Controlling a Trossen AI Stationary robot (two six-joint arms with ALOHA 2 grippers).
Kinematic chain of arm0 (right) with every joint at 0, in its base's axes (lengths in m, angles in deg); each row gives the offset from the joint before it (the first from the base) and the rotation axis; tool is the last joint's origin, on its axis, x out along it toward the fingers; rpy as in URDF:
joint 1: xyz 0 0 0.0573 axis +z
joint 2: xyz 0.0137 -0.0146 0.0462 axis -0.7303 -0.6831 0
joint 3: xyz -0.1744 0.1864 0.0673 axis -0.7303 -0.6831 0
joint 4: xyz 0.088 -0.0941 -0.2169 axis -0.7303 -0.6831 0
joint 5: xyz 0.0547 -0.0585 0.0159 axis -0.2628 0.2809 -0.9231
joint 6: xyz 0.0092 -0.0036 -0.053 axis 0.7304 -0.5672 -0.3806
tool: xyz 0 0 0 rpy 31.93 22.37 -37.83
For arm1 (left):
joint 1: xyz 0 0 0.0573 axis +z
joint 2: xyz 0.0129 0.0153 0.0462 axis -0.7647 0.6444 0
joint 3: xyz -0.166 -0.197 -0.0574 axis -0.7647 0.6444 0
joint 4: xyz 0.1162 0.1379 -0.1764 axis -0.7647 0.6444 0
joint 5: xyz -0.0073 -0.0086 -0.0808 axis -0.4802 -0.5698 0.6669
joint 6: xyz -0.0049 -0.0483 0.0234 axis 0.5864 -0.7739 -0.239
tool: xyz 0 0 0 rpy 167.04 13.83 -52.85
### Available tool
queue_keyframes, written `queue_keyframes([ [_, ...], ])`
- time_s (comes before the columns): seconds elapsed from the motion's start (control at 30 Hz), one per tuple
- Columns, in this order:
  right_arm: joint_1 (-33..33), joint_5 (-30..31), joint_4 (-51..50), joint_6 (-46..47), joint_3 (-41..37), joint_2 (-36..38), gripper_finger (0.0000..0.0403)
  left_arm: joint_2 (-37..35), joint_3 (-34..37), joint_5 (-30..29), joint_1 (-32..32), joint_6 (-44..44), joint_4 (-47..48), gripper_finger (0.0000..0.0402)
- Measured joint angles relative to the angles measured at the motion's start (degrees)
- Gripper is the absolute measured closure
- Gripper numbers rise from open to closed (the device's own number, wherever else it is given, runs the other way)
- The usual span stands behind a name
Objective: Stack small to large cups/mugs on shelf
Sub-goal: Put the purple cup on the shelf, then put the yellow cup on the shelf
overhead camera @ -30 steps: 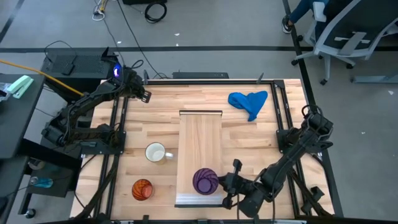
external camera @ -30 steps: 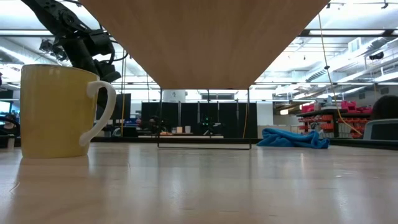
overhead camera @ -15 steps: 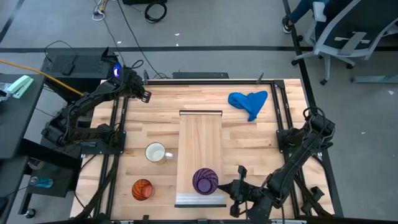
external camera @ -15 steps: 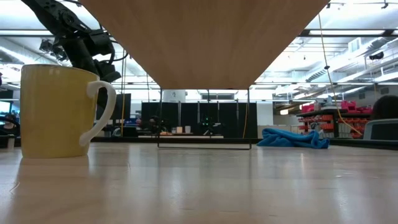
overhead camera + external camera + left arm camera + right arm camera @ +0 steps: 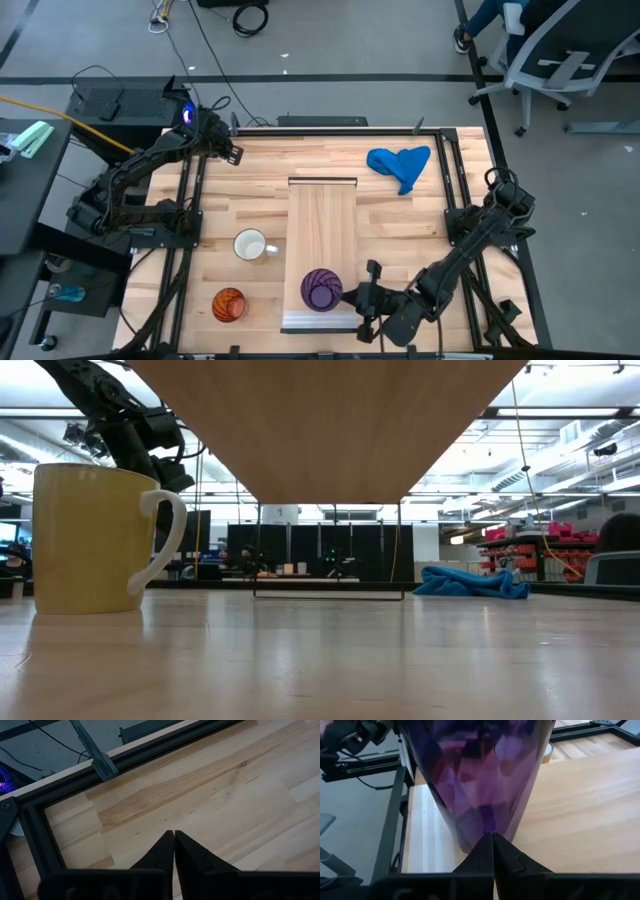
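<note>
Placement of the purple ribbed cup (image 5: 322,289) appears to be the step in hand: it stands upright on the shelf (image 5: 322,215), near the pale metal edge at the near end and roughly on the plank's middle line. The right gripper (image 5: 369,297) lies low just beside the cup on its right; in the right wrist view its two dark fingers (image 5: 492,851) are pressed together, with their tips at the foot of the cup wall, touching it or very nearly so. It therefore pinches nothing, and I judge it to be nudging the cup into position rather than carrying it. The left gripper (image 5: 235,154) waits at the far left corner of the table, well apart from the work, with its fingers likewise closed on nothing over bare wood. The yellow mug (image 5: 250,245) stands on the tabletop just left of the shelf, handle toward the plank, and the orange ribbed cup (image 5: 229,304) stands nearer the front edge, also off the shelf. The blue cloth (image 5: 400,164) lies at the far right and plays no part. With one vessel of three on the shelf, the task is at an early stage by my estimate. The next move calls for leaving the purple cup steady, backing the right gripper clear without tipping it, then spreading fingers about the mug, which I take to be next in size.
</note>
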Motion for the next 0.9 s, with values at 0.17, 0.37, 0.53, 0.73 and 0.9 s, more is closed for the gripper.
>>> queue_keyframes([
  [0.17,-0.37,-0.92,0.32,-0.65,0.01,0.0,0.0403,0.0,0.0,0.0,-0.01,0.03,0.0,0.0373],
  [0.37,0.77,-0.84,-1.42,0.49,0.01,0.03,0.0403,0.0,0.0,-0.01,-0.01,0.55,0.0,0.0376],
  [0.53,2.24,-0.2,-11.78,7.73,0.01,2.55,0.0402,0.0,0.0,-0.01,-0.01,0.59,0.02,0.0383],
  [0.73,5.55,6.6,-29.08,17.03,0.01,8.94,0.0401,0.0,0.0,-0.01,0.01,0.59,-0.01,0.0383],
  [0.9,6.05,13.66,-46.48,26.57,0.01,14.12,0.04,0.0,0.0,-0.02,-0.01,0.57,-0.02,0.0376],
])
